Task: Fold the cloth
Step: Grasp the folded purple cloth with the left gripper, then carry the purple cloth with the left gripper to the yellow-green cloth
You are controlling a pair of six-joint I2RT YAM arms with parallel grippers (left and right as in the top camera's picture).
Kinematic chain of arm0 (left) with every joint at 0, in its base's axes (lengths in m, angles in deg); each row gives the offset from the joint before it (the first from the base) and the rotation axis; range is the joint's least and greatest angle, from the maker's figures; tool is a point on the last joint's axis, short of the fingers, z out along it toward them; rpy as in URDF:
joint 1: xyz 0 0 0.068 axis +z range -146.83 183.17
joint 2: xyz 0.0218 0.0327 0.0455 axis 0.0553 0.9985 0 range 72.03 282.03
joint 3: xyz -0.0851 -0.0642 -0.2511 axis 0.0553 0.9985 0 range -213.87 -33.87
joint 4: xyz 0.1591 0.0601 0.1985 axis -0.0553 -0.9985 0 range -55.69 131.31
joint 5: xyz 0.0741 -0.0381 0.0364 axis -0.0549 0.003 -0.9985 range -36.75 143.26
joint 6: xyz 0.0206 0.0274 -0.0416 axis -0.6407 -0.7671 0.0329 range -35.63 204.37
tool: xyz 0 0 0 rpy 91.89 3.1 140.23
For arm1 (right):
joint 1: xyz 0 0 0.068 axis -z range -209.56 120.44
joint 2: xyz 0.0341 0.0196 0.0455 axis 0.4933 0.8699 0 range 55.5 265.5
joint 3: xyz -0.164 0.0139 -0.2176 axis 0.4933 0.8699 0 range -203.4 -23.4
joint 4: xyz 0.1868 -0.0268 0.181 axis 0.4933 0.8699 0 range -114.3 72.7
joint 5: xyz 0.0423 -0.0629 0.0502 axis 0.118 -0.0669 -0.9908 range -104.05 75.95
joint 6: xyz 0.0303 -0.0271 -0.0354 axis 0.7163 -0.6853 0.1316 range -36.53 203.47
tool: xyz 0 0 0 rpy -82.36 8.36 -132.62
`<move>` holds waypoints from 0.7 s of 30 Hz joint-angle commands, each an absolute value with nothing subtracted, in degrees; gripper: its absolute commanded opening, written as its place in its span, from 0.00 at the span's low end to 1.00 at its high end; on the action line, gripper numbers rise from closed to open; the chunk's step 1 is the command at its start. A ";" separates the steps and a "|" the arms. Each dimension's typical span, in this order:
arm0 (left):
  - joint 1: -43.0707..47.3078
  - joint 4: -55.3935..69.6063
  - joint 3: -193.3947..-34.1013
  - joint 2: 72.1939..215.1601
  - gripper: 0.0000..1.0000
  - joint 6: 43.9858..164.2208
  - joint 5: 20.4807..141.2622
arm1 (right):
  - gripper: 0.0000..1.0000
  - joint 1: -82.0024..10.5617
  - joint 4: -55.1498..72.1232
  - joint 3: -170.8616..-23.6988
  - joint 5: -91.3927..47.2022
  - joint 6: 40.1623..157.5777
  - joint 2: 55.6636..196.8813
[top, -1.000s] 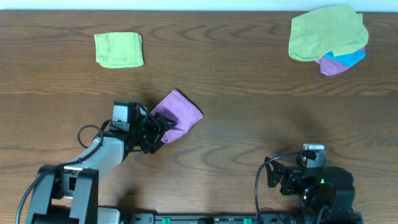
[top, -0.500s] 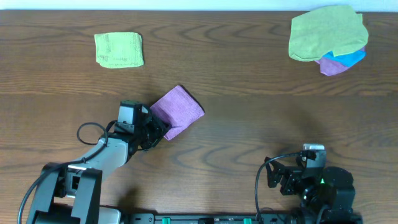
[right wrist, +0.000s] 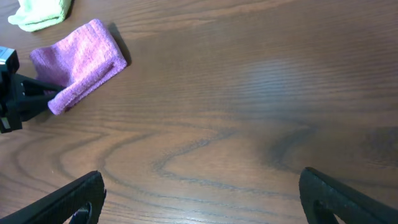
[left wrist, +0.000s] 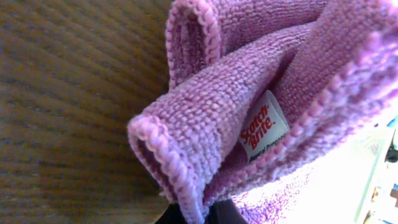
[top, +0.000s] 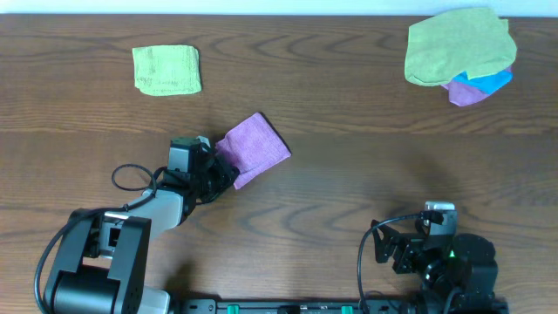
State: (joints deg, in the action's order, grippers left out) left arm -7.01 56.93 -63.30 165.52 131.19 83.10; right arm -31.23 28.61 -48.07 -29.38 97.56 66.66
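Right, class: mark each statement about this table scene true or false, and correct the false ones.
1. The left pincer grips the purple cloth at its edge. True.
2. The right pincer holds a green cloth. False: it is open and empty, above the table.
3. A white tag shows on the purple cloth. True.
4. The purple cloth is covered by a green one. False: the small green cloth lies apart, farther back.

The white tag (left wrist: 263,129) on the cloth (left wrist: 205,93) reads "Scotch-Brite"; smaller print below is perhaps "General Purpose".
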 commanded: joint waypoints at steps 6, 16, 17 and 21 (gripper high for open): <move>-6.48 50.26 -78.45 165.61 0.06 129.73 88.67 | 0.99 -30.86 28.69 -47.92 -28.84 98.21 66.26; -2.85 26.18 -106.12 166.22 0.05 123.68 85.33 | 0.99 -30.86 28.69 -47.92 -28.84 98.21 66.26; -2.35 25.08 -108.28 166.44 0.05 123.46 85.26 | 0.99 -30.86 28.69 -47.92 -28.84 98.21 66.26; -0.43 25.04 -112.59 167.05 0.06 123.41 84.98 | 0.99 -30.86 28.69 -47.92 -28.84 98.21 66.26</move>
State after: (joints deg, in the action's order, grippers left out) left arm -1.59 25.35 -109.73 165.61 125.18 85.79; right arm -31.23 28.63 -48.05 -29.38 97.56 66.61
